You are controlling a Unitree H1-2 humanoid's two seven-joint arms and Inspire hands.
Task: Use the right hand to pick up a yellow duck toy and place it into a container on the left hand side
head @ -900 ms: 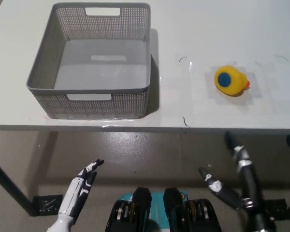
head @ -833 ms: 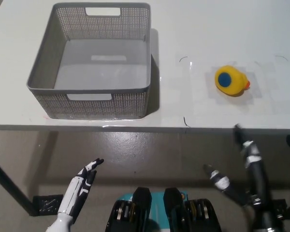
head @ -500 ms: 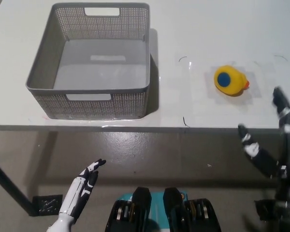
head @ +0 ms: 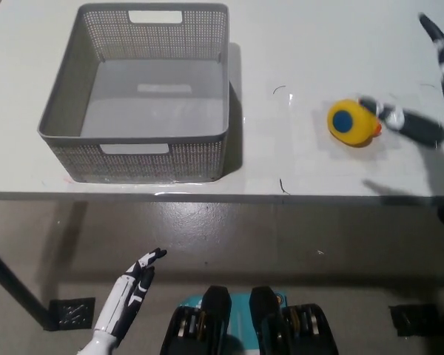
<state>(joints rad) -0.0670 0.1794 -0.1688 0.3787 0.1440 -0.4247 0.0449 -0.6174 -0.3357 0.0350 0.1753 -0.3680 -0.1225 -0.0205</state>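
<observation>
Right hand [head: 429, 96] is up over the table [head: 333, 52] at the far right edge of view, fingers [head: 399, 120] spread apart, holding nothing. 1 finger reaches toward the duck [head: 351, 123] and its tip shows over toward the beak side; can't tell if it's touching. Another finger sticks up and away, well clear of the toy.

Duck sits on the table just to the inside of the right hand, on its side or back by the look of it, blue round patch facing up, orange beak pointing at the hand. Not gripped yet.

Basket [head: 66, 96] is on the far side of the duck from the right hand, well apart from it, nothing inside. Grey mesh walls with a handle slot in the near wall and the far one.

Left hand [head: 129, 292] rests low, below the table edge, nearer the basket side, fingers loosely extended, holding nothing.

Handling guess: small hollow rubber or vinyl toy, so light, a bit squashy, smooth skin. Likely to skid or roll on the slick tabletop if nudged from 1 side only. Best hold is across the round body, fingers on 1 flank and thumb opposite, not on the beak. Moderate squeeze should do, nothing fragile here.

Stage: reach still under way, grasp not started
</observation>
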